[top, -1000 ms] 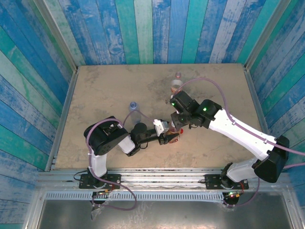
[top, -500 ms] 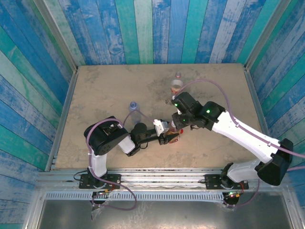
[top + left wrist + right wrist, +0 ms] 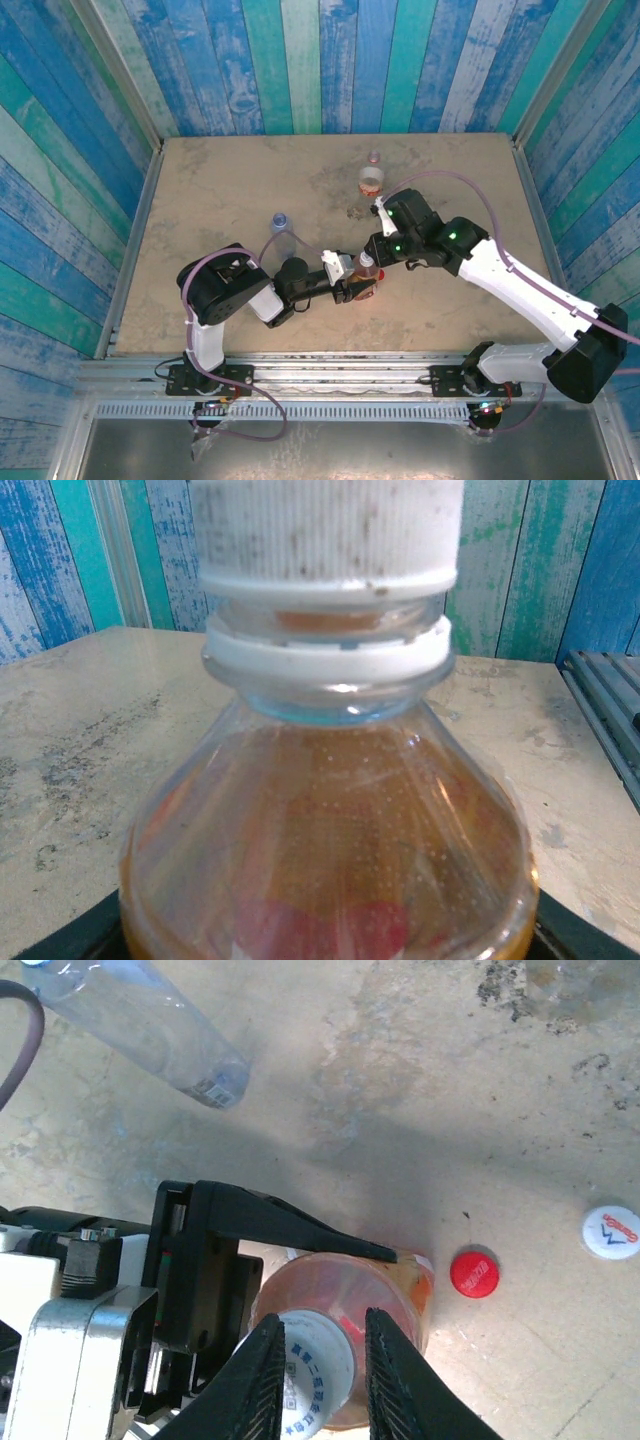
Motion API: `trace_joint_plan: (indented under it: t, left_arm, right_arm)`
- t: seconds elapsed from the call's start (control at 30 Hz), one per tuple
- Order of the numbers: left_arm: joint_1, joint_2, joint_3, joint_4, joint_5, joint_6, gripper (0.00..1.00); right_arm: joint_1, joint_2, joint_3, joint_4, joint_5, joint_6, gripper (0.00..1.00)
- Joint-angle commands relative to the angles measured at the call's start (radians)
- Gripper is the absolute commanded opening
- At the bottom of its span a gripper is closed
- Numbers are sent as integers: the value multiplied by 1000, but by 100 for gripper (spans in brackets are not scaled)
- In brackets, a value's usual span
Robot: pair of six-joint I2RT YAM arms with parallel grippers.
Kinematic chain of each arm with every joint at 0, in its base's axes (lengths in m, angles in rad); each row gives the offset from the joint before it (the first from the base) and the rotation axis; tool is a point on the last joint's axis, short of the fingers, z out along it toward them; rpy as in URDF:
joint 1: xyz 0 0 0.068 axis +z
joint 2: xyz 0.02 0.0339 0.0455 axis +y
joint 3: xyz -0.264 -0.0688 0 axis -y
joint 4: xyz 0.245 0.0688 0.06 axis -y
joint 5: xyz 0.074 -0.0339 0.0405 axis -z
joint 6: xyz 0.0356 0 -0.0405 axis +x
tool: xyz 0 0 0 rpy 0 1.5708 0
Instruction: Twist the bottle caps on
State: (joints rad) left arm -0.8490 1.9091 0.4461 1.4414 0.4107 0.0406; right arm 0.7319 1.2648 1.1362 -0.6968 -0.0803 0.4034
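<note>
The amber bottle (image 3: 325, 830) stands upright on the tabletop (image 3: 230, 180), its body clamped by the left end effector (image 3: 362, 287), while the right end effector (image 3: 322, 1335), directly above on the vertical neck axis, is partly open at the white cap (image 3: 317, 1372).

The amber bottle (image 3: 320, 830) is clear, glossy plastic; its white cap (image 3: 325, 530) is ribbed plastic speckled with grime. The red cap (image 3: 474, 1273) looks smooth and shiny. The tabletop (image 3: 400, 1110) is matt and mottled.
</note>
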Motion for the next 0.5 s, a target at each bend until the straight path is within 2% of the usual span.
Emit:
trace_joint_plan:
  t: [0.0,0.33,0.47]
  left_arm:
    - [-4,52,0,-54,8,10,60]
    - [-4,51,26,-100,-6,-1,59]
    - [-4,57,30,-92,-4,-8,59]
  right_arm:
    - [-7,8,-22,16,-51,-5,22]
    - [-11,-62,-96,18,-135,20,12]
    - [-11,-95,-119,21,-171,27,11]
